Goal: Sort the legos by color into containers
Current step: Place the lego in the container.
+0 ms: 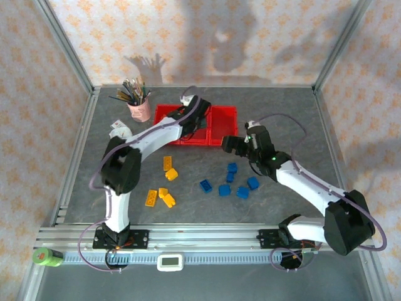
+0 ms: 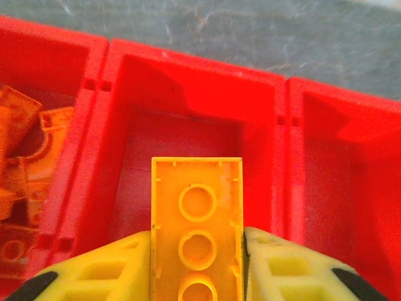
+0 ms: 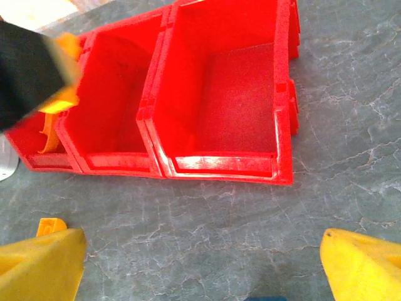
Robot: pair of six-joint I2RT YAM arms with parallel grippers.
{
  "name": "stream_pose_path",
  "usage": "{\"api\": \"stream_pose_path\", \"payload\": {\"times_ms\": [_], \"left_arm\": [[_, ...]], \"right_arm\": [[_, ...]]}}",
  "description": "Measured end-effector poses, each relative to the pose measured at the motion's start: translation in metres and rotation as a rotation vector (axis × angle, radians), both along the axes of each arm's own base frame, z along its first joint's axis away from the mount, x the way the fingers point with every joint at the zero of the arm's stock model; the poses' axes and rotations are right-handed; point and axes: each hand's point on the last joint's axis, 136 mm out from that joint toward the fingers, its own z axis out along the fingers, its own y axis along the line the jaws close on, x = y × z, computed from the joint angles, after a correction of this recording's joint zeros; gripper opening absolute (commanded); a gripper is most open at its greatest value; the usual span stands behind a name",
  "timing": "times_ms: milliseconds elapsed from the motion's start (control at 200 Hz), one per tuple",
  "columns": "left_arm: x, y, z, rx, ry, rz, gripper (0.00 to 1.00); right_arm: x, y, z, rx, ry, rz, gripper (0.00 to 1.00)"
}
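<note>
Far side of the bench (image 1: 188, 210): the left bin (image 2: 94, 75) of the red row holds orange bricks (image 2: 25, 163). The left pincer (image 2: 197, 251) hangs over the middle bin (image 2: 194, 81), clamped on a yellow brick (image 2: 197, 207) that touches both fingers. Just near of the right bin (image 3: 238, 94), the right pincer (image 3: 203, 260) hovers over the bench with its fingers spread wide, while nearer still, loose yellow bricks (image 1: 168, 163) lie left of centre and blue bricks (image 1: 224, 189) lie right of centre.
</note>
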Motion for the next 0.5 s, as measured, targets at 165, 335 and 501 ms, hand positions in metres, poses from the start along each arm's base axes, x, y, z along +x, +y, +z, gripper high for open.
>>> {"api": "stream_pose_path", "payload": {"times_ms": [165,335,501], "left_arm": [[0.012,-0.005,-0.029,0.077,0.068,-0.018,0.6],[0.005,-0.001,-0.017,0.086,0.072,-0.026,0.61],[-0.033,0.022,0.019,0.061,0.036,-0.03,0.62]], "right_arm": [[-0.001,-0.001,0.004,0.002,-0.01,0.001,0.96],[-0.005,-0.001,0.002,-0.016,0.0,0.02,0.96],[-0.015,0.008,-0.003,-0.026,0.025,0.069,0.96]]}}
